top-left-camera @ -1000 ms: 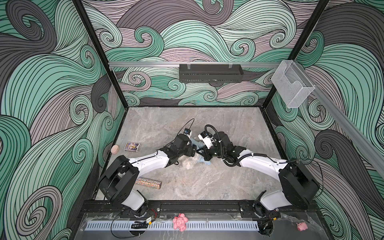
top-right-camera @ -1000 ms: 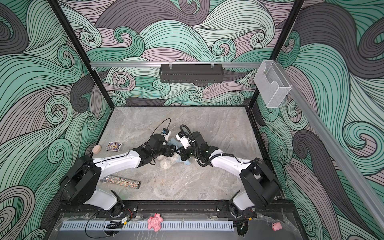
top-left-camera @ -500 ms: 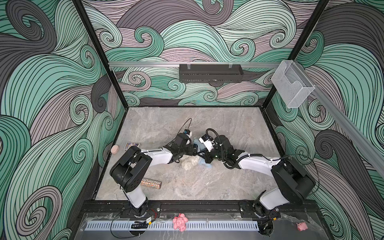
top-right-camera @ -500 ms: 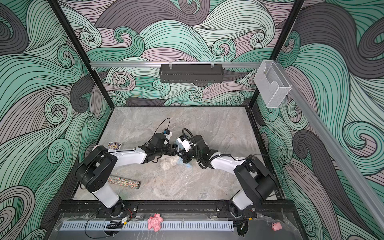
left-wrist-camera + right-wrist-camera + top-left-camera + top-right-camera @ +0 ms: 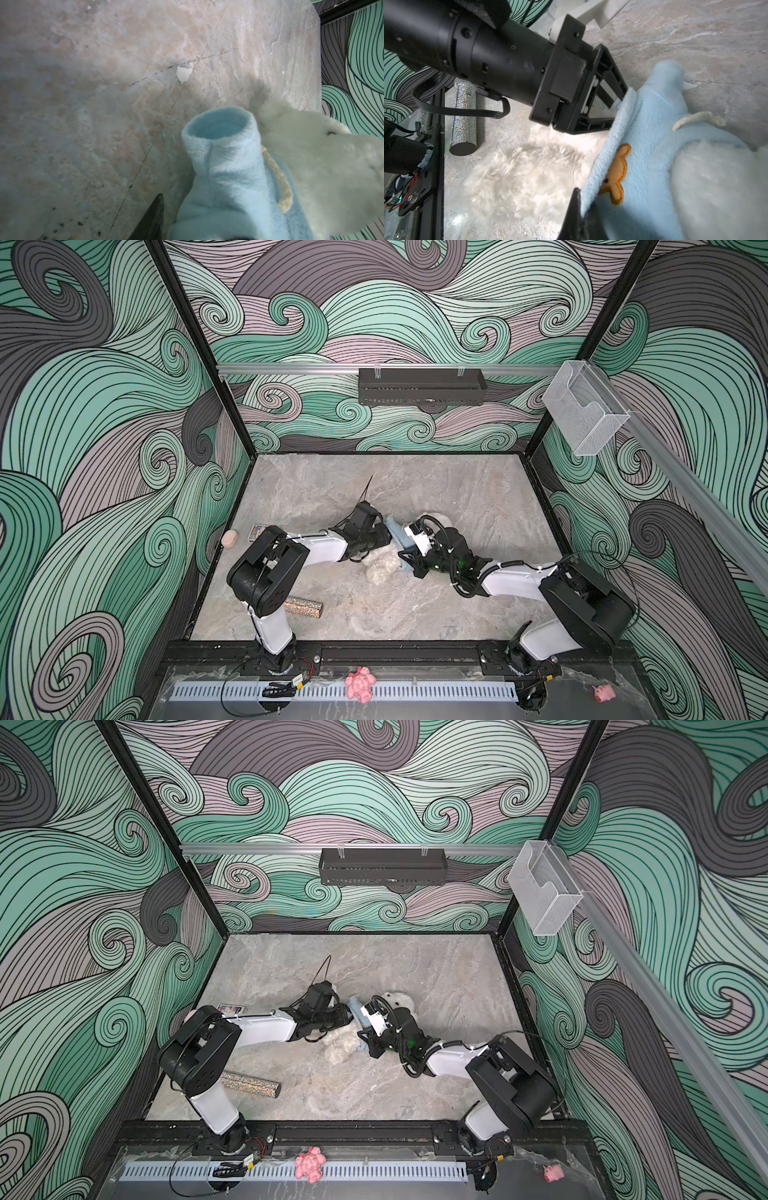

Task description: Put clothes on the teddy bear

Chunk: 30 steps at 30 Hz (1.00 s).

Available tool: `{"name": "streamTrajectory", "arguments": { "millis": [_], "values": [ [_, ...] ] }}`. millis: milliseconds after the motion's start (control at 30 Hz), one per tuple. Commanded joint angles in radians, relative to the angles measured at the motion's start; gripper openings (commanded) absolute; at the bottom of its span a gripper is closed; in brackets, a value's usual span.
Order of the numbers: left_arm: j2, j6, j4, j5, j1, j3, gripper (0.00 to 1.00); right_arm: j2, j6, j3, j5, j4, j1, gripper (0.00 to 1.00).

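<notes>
Both arms reach in low and meet at the middle of the table, and that is where I find the bear. It lies on the marble at a slant, head toward the back wall and fluffy legs toward the front rail. A pale blue jumper sits around its upper body. From the right wrist camera I see the hem across the belly, with an orange patch sewn just inside it and bare white fur beyond. A cream cord hangs at the neck. One sleeve juts out from the bear's side, its cuff gaping toward the left wrist camera.

The left pincer comes in from the left and is at the jumper's sleeve. Its tips go behind the cloth, so I cannot tell whether it grips, but it stands part open. The right pincer is closed tight on the hem near the patch, the blue edge running in between its fingers.

A glitter tube lies near the left arm's base, well apart from the bear, and a small card lies by the left wall.
</notes>
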Motion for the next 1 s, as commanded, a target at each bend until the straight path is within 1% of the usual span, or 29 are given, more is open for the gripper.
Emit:
{"name": "streamTrajectory", "arguments": {
  "millis": [0, 100, 133, 267, 367, 467, 533, 633, 700, 733, 800, 867, 933, 967],
  "values": [
    [0.009, -0.162, -0.047, -0.282, 0.099, -0.008, 0.4, -0.042, 0.029, -0.104, -0.046, 0.026, 0.051, 0.0],
    [0.01, -0.195, -0.039, -0.275, 0.112, -0.037, 0.37, -0.059, 0.043, -0.164, 0.023, 0.096, 0.069, 0.0],
    [0.01, -0.184, -0.007, -0.249, 0.112, -0.051, 0.37, -0.061, 0.042, -0.17, 0.048, 0.1, 0.074, 0.0],
    [0.016, -0.071, 0.115, -0.105, 0.086, -0.067, 0.38, -0.082, 0.019, -0.131, 0.15, 0.036, 0.075, 0.0],
    [-0.014, 0.002, 0.133, -0.037, 0.061, -0.085, 0.42, -0.094, 0.01, -0.09, 0.221, -0.028, 0.069, 0.0],
    [-0.091, 0.07, 0.112, -0.016, 0.042, -0.116, 0.48, -0.107, 0.003, -0.073, 0.22, -0.067, 0.037, 0.0],
    [-0.142, 0.114, 0.056, 0.002, 0.034, -0.12, 0.54, -0.121, -0.02, -0.064, 0.202, -0.102, 0.011, 0.0],
    [-0.198, 0.18, -0.03, 0.057, 0.022, -0.117, 0.64, -0.125, -0.068, -0.032, 0.175, -0.182, -0.021, 0.0],
    [-0.216, 0.204, -0.055, 0.112, 0.008, -0.121, 0.67, -0.122, -0.083, -0.011, 0.167, -0.23, -0.041, 0.0],
    [-0.216, 0.212, -0.056, 0.14, -0.004, -0.123, 0.68, -0.119, -0.091, 0.001, 0.162, -0.255, -0.05, 0.02],
    [-0.203, 0.209, -0.048, 0.188, -0.034, -0.124, 0.68, -0.117, -0.099, 0.026, 0.165, -0.302, -0.064, 0.11],
    [-0.18, 0.186, -0.016, 0.233, -0.069, -0.124, 0.68, -0.118, -0.1, 0.051, 0.177, -0.348, -0.078, 0.22],
    [-0.157, 0.15, 0.051, 0.273, -0.117, -0.126, 0.68, -0.13, -0.095, 0.087, 0.206, -0.428, -0.095, 0.34],
    [-0.149, 0.144, 0.09, 0.289, -0.135, -0.125, 0.68, -0.14, -0.092, 0.104, 0.226, -0.47, -0.101, 0.38]
  ]
}}
